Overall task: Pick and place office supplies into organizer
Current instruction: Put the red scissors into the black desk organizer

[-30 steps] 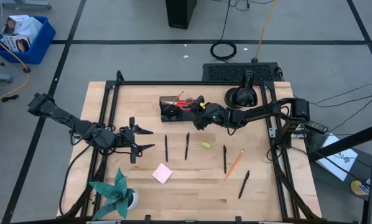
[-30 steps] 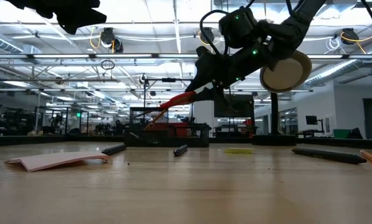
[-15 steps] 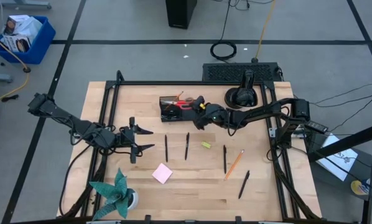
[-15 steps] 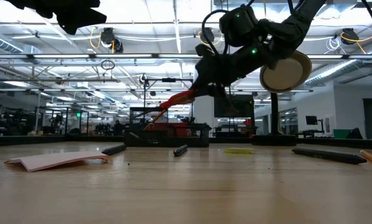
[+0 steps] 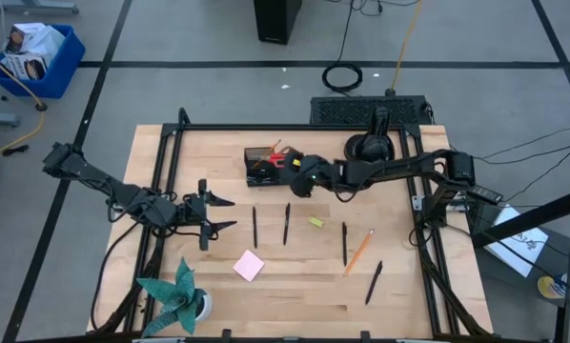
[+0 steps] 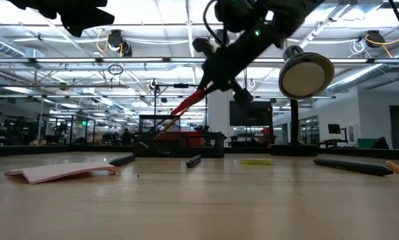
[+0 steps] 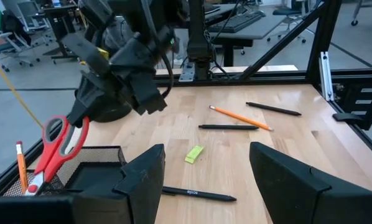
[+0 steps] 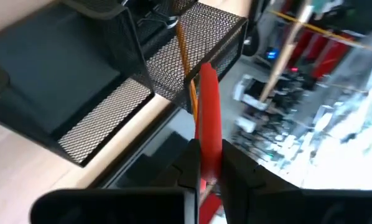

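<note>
The right pincer (image 5: 297, 170) is reaching over the black wire-mesh organizer (image 5: 263, 166) at the far side of the pale wooden counter (image 5: 295, 286), its fingers clamping tight on the red plastic-handled scissors (image 7: 56, 144). The scissors are slanting blade-down into the organizer's cup section, beside a thin orange pencil (image 8: 185, 62) standing there. The left pincer (image 5: 213, 214) is hovering near the counter's left edge, its dark fingers spreading wide and gripping nothing. Slim black pens (image 5: 286, 223), another orange pencil (image 5: 359, 251), a flat square pink sticky-note pad (image 5: 249, 265) and a small yellow block (image 5: 315, 222) are lying loose on the wood.
</note>
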`<act>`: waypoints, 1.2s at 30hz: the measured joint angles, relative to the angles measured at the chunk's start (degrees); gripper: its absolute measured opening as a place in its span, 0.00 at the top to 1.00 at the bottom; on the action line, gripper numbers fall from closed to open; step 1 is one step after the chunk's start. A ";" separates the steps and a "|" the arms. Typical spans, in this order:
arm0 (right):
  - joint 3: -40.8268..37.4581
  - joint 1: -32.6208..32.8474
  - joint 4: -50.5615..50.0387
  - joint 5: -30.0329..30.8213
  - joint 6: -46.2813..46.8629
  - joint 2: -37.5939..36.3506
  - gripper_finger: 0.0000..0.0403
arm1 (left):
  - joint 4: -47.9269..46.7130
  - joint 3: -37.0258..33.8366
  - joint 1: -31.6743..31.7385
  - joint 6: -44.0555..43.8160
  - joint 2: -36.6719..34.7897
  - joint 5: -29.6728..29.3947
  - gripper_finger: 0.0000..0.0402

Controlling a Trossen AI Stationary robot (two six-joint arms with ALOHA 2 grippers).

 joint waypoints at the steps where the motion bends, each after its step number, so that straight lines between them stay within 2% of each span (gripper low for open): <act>1: 2.06 0.00 -3.08 -0.08 0.95 -0.01 0.94 | -0.04 0.00 0.00 0.02 0.00 0.00 0.40; 5: 9.12 0.04 -11.27 -2.59 1.61 -0.35 0.94 | -0.31 0.00 0.00 0.04 0.00 0.00 0.40; 10: 14.19 0.02 -18.12 -6.17 -4.50 -0.37 0.94 | -0.37 0.00 0.00 0.07 0.00 0.00 0.40; 13: 15.89 0.00 -21.19 -5.63 -6.61 1.13 0.94 | -0.39 0.00 0.00 0.22 0.00 0.01 0.40; 18: 17.40 0.00 -22.99 -3.37 -15.01 3.36 0.94 | -0.38 0.00 0.00 0.46 0.00 0.02 0.40; 24: 19.58 -0.86 -26.71 -3.36 -16.81 5.54 0.94 | -0.39 0.00 -0.01 0.48 -0.02 0.04 0.40; 36: 24.39 -3.49 -29.70 -11.22 -18.57 5.57 0.94 | 1.04 0.00 0.00 1.40 -0.02 1.10 0.40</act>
